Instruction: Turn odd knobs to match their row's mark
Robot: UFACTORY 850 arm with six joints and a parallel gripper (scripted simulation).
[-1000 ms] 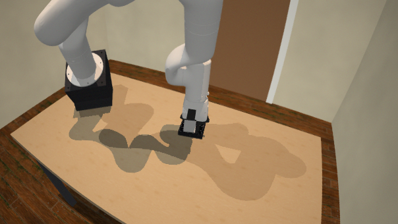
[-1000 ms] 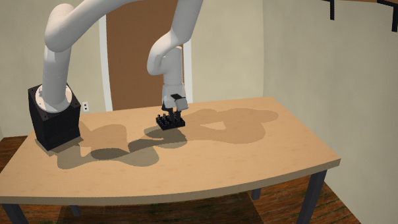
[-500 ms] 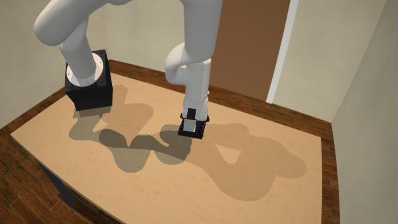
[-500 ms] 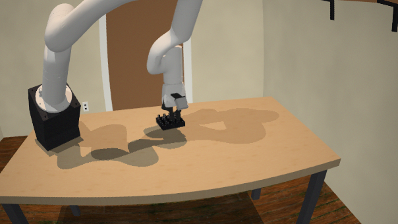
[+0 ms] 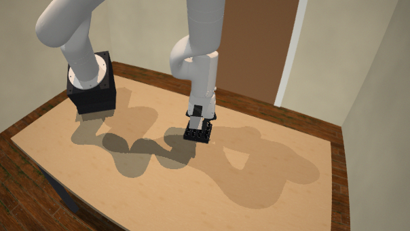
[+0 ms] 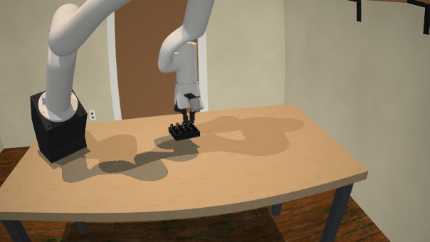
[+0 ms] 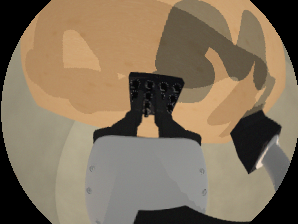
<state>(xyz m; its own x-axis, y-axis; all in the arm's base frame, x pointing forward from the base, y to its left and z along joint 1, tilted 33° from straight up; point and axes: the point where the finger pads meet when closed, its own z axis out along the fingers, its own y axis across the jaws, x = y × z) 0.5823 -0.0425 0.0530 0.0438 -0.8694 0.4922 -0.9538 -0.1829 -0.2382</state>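
Exterior view: black knob box (image 6: 184, 132) flat on table (image 6: 249, 171); end effector (image 6: 188, 120) slightly parted, gripping nothing.

Bright light, overlapping shadows (coarse pixels)
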